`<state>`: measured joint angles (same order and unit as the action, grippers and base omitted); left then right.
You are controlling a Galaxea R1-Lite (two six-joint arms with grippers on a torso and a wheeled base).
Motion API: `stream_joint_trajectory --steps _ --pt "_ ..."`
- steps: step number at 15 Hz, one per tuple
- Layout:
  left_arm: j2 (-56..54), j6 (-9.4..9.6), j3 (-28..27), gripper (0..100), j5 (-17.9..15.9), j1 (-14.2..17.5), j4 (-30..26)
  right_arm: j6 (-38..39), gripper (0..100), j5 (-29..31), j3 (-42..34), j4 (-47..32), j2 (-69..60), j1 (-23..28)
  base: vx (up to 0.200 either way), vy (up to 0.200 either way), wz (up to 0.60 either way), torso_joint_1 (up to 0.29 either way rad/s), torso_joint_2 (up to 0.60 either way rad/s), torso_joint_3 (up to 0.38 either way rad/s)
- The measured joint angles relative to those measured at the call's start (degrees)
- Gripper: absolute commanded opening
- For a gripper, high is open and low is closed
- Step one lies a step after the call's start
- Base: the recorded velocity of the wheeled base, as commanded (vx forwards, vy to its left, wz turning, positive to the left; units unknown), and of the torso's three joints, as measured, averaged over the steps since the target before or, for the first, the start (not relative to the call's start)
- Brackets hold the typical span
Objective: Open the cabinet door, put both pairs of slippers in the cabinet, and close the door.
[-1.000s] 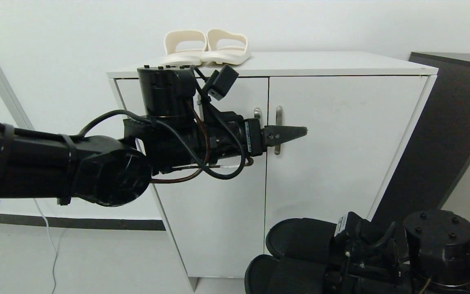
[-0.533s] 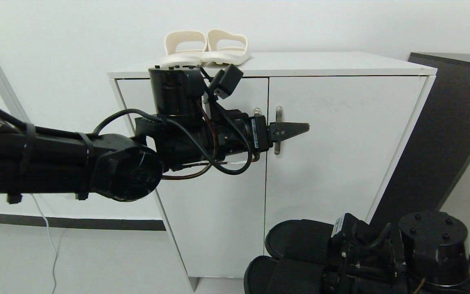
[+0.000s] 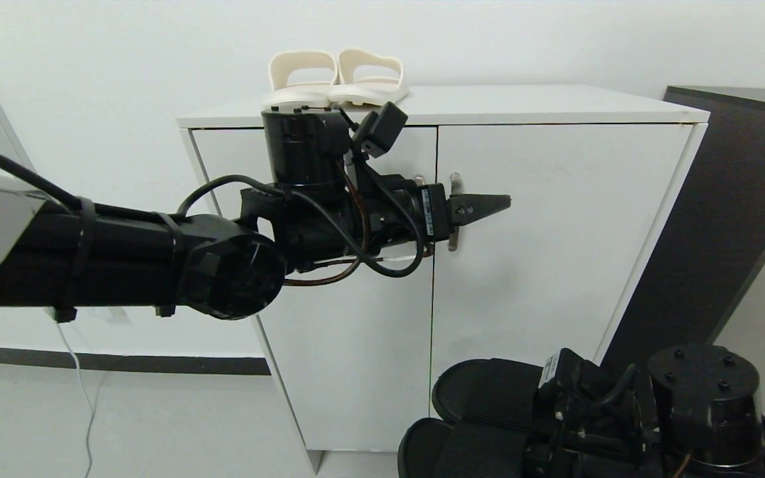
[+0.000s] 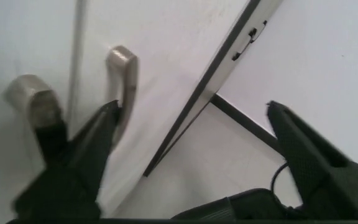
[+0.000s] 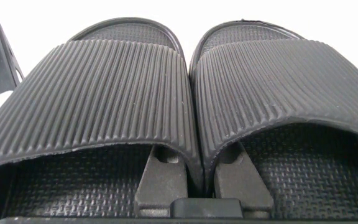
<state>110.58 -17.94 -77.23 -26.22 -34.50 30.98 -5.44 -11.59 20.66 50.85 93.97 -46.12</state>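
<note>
Since a second ago my left arm has slid toward 3 o'clock, carrying the left tool further across the door handles; the cabinet and both pairs of slippers sit where they were.

From the head camera, the white cabinet fills the centre with both doors shut. The cream slippers lie side by side on its top at 12 o'clock. The left tool points toward 3 o'clock and crosses in front of the right door's handle, just right of the door seam. The left door's handle peeks out behind the wrist. The black slippers are at 5 o'clock, low in front of the right door, on the end of my right arm. A dark panel leans beside the cabinet at 3 o'clock.

On the left wrist camera the tool is spread wide. One finger lies in front of the right door's handle, between the two handles; I cannot tell whether it touches. The other finger hangs well clear of the door.

On the right wrist camera the right tool is clamped narrow on the black slippers, one finger under each strap, pinching their adjoining inner edges together.
</note>
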Motion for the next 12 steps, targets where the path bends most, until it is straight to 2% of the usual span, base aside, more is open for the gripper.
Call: stream_joint_trajectory --steps 5,9,12 --pt "-0.57 0.10 2.04 0 0.06 0.02 0.17 0.00 0 -0.09 -0.33 -0.02 0.05 -0.33 0.000 0.000 0.00 0.000 0.00 0.000" --pt "-4.00 0.00 7.13 0 -0.16 -0.28 0.44 -0.37 0 -4.68 -1.67 0.24 -0.09 -0.40 0.000 0.000 0.00 0.000 0.00 0.000" --pt "-7.55 0.32 11.65 0 0.00 -0.80 0.28 -0.59 0 -7.36 -4.05 4.57 -0.28 -0.46 0.000 0.000 0.00 0.000 0.00 0.000"
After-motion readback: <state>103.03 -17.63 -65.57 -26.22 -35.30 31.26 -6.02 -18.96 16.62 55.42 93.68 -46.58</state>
